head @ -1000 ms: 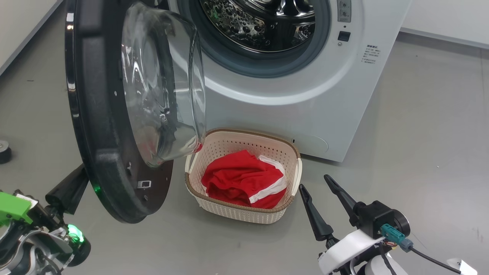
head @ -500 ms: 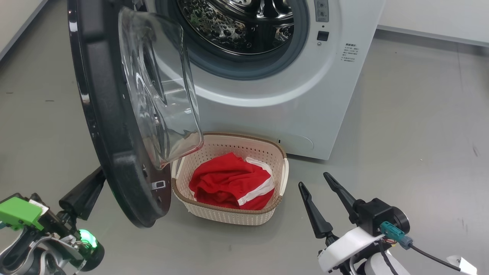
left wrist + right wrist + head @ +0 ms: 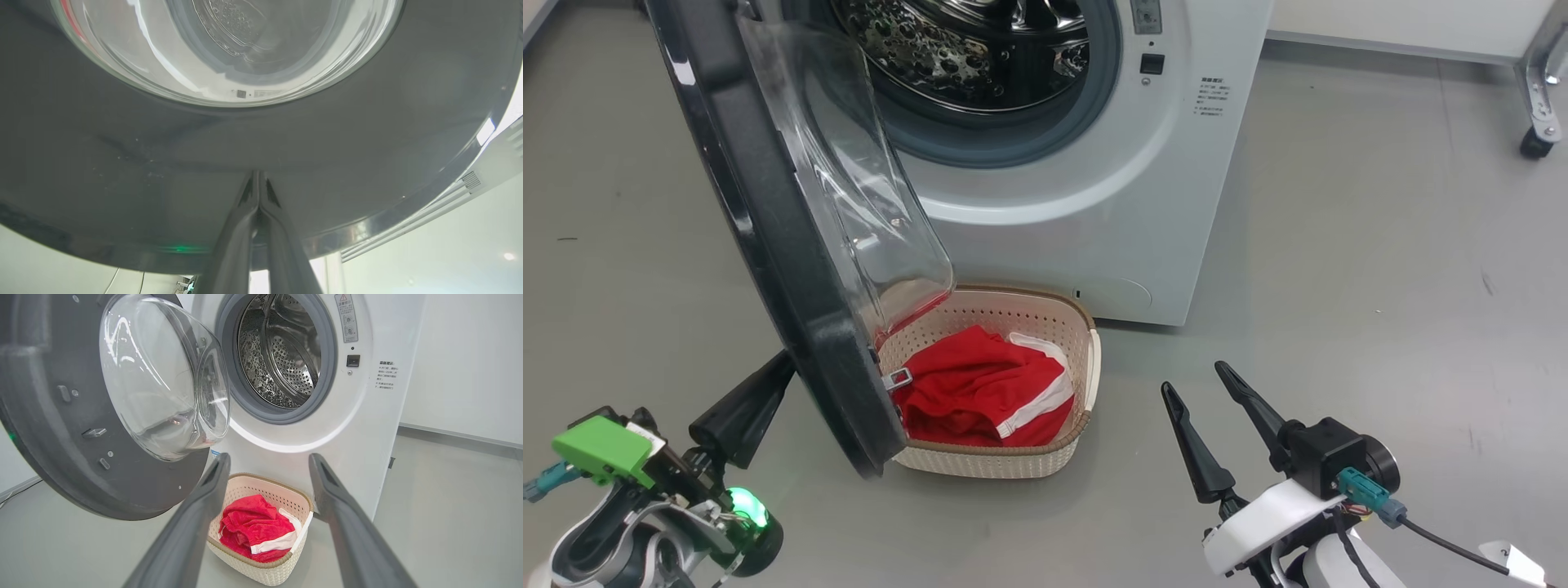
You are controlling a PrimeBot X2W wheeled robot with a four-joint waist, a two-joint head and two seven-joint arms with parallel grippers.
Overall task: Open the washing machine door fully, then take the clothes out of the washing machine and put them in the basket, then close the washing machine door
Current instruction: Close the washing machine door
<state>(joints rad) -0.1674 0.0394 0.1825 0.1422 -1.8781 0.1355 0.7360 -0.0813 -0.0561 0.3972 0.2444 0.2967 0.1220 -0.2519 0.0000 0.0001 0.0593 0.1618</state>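
Observation:
The washing machine (image 3: 1094, 188) (image 3: 359, 428) stands with its steel drum (image 3: 947, 49) (image 3: 282, 355) showing bare. Its black door (image 3: 784, 261) (image 3: 49, 428) (image 3: 122, 163) with the clear glass bowl (image 3: 874, 220) (image 3: 163, 375) hangs partly swung over the basket (image 3: 1086, 359) (image 3: 265, 571). Red clothes (image 3: 980, 392) (image 3: 257, 531) with white trim lie in the basket. My left gripper (image 3: 776, 371) (image 3: 258, 181) is shut, its tips against the door's outer face. My right gripper (image 3: 1192, 380) (image 3: 267, 457) is open and holds nothing, right of the basket.
Grey floor (image 3: 1380, 286) stretches to the right of the machine. A metal leg on a caster (image 3: 1535, 122) stands at the far right, by a white wall (image 3: 461, 363).
The door has swung further toward the machine, with my shut left gripper moving along behind it. The head camera has turned, shifting the whole picture left. My right gripper has moved a little away from the basket.

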